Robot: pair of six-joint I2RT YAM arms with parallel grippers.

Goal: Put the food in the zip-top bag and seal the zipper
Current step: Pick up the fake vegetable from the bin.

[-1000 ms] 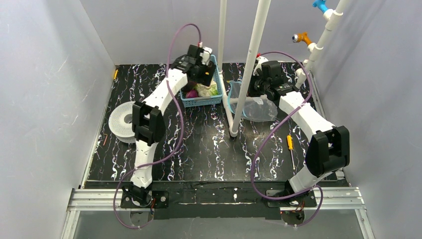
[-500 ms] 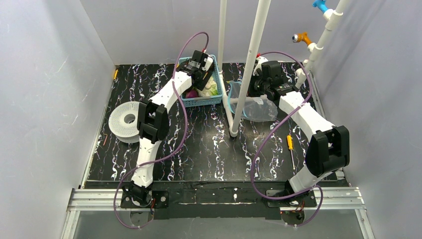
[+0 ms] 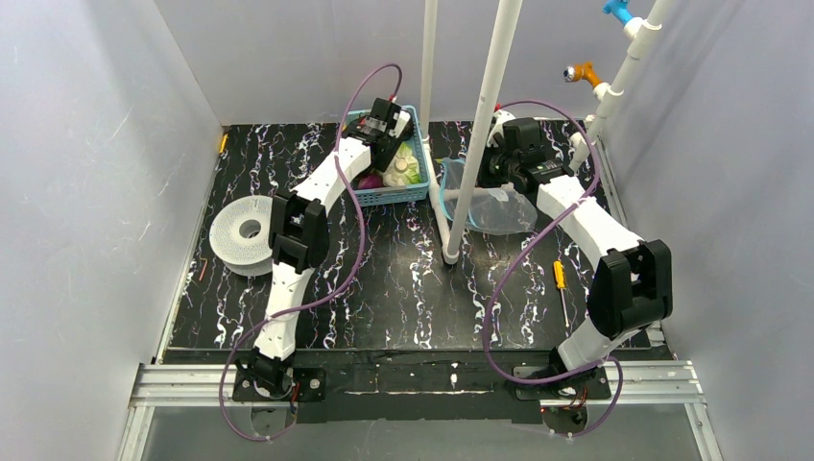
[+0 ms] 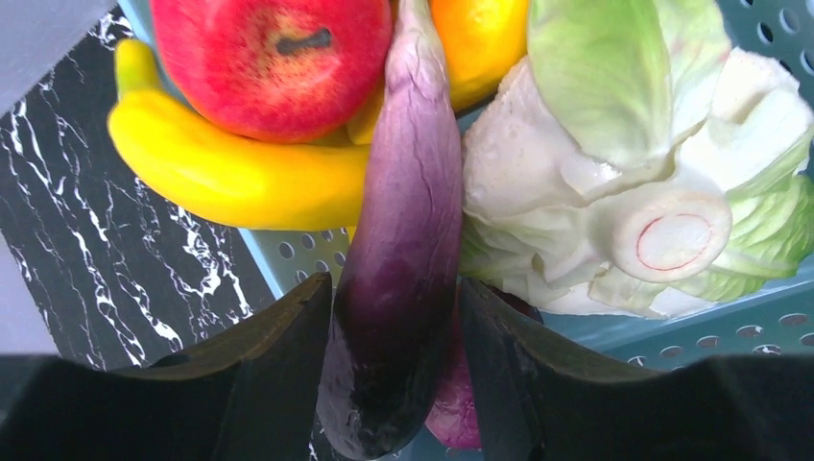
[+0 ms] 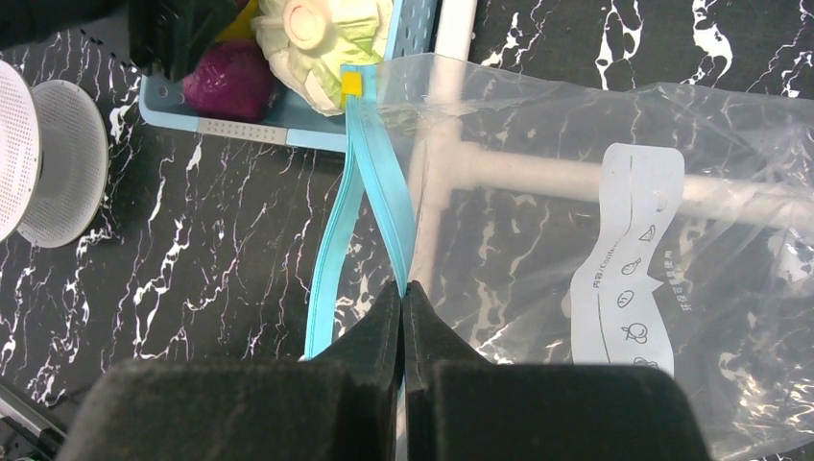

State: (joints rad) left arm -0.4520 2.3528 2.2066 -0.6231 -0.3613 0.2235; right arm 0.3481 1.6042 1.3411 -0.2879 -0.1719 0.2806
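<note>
1. Left hand [image 4: 395,322]: down in the basket [image 4: 288,257], upper centre of the top view. Its fingers touch both flanks of the purple eggplant [image 4: 398,221], so I log it as grasping that piece.
2. Right hand [image 5: 403,286]: clenched on the zipper [image 5: 370,173], pinching one lip of the zip-top bag [image 5: 595,192]. The other lip bows away, so the mouth gapes toward the basket.
3. Bag location: on the desk [image 3: 403,288], right of centre in the top view, beside the white post [image 3: 477,125].
4. Step in hand: grasping the eggplant to lift it out. I judge a slow, straight pull best.
5. Neighbours: banana [image 4: 230,178] and apple [image 4: 259,58] touch the eggplant at upper left of the left wrist view. The cabbage [image 4: 595,163] presses its right side and may drag along.
6. Obstruction: the post stands between basket and bag mouth, so I would route around it.
</note>
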